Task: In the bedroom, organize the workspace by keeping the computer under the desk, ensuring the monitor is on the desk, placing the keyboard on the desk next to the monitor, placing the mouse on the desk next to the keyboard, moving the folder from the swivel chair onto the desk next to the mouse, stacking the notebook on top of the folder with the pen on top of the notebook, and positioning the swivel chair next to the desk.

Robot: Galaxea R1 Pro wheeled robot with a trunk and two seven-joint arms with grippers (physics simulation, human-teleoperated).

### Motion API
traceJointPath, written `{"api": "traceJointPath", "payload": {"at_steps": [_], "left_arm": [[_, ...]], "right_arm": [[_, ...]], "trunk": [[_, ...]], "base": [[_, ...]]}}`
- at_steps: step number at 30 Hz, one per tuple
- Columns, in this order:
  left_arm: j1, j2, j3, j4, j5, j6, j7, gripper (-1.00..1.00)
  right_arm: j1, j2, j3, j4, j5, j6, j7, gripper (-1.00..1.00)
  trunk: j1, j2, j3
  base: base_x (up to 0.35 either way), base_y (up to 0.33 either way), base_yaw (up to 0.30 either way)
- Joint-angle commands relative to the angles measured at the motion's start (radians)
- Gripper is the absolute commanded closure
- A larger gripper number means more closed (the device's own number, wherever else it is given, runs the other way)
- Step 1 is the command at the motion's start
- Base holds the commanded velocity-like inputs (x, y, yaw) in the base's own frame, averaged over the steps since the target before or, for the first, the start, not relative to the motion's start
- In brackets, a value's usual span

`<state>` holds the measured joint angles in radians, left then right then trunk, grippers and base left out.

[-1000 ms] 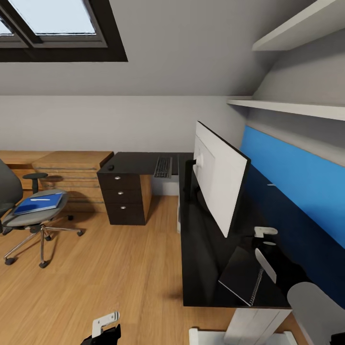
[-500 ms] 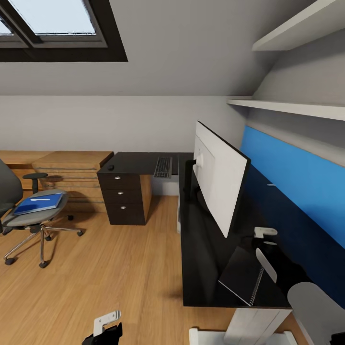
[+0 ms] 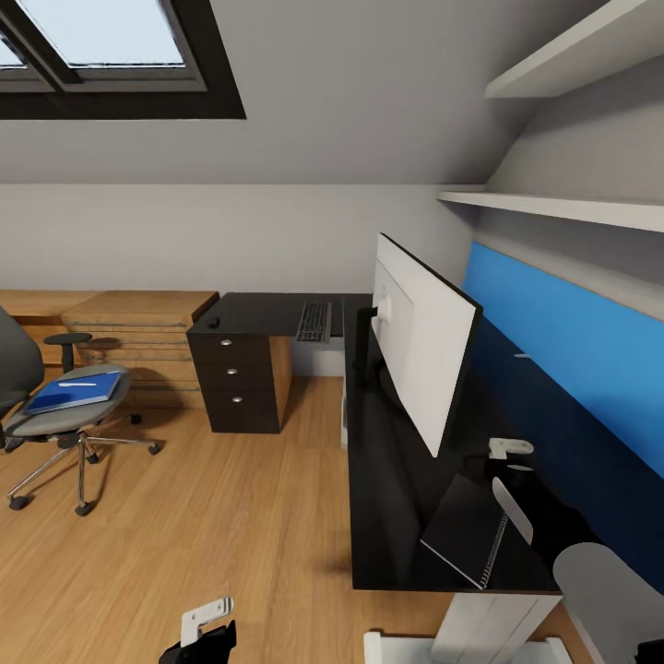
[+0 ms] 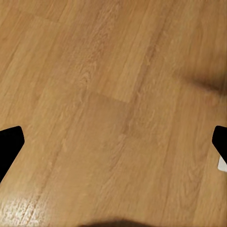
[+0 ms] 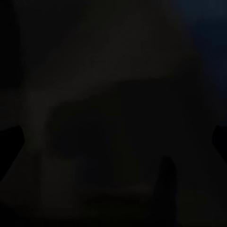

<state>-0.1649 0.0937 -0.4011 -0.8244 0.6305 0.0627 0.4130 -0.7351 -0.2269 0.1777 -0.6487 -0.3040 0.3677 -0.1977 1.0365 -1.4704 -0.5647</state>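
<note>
So we're looking across the attic bedroom here, and the L-shaped desk [image 3: 397, 489] with its matt black top runs from the middle of the frame down toward the lower right. The monitor [image 3: 420, 341] stands on it just right of centre, and we see its white back with a small port panel, thin black edge and a black stand. The keyboard [image 3: 314, 322] sits further back on the desk's far leg, slim, silver-grey frame with dark keys, and the mouse [image 3: 213, 322] is a tiny dark lump near that leg's left end, above a black drawer unit [image 3: 235, 383] with silver knobs. Lower right on the desk lies the notebook [image 3: 466, 530], dark glossy cover with a spiral edge showing pale. At the left edge of the frame the swivel chair [image 3: 55, 415] stands on the light wood floor [image 3: 203, 526], well apart from the desk, grey seat, black armrest, chrome star base on castors. The bright blue folder [image 3: 74, 391] lies flat on its seat with a thin pale pen [image 3: 77, 383] on top. The left gripper [image 4: 113, 142] hangs over bare floor in its wrist view, fingertips wide apart at the frame edges, nothing between them. The right gripper [image 3: 510, 452] is over the desk beside the notebook; its wrist view is nearly black, but we can still tell it's open, fingertips wide apart.
</note>
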Motion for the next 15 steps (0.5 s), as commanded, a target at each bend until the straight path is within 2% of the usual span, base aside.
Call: {"api": "traceJointPath", "payload": {"at_steps": [1, 15], "left_arm": [[-0.001, 0.001, -0.005, -0.002, 0.005, 0.003, 0.009, -1.0], [-0.001, 0.001, -0.005, -0.002, 0.004, 0.002, 0.013, -1.0]], "right_arm": [[-0.001, -0.002, 0.008, -0.002, -0.01, 0.005, -0.01, -1.0], [-0.001, -0.001, 0.008, -0.002, -0.01, 0.008, -0.009, -1.0]], "trunk": [[0.004, -0.008, -0.004], [0.057, -0.106, -0.048]], "base": [[0.0, 0.0, 0.0], [0.0, 0.0, 0.0]]}}
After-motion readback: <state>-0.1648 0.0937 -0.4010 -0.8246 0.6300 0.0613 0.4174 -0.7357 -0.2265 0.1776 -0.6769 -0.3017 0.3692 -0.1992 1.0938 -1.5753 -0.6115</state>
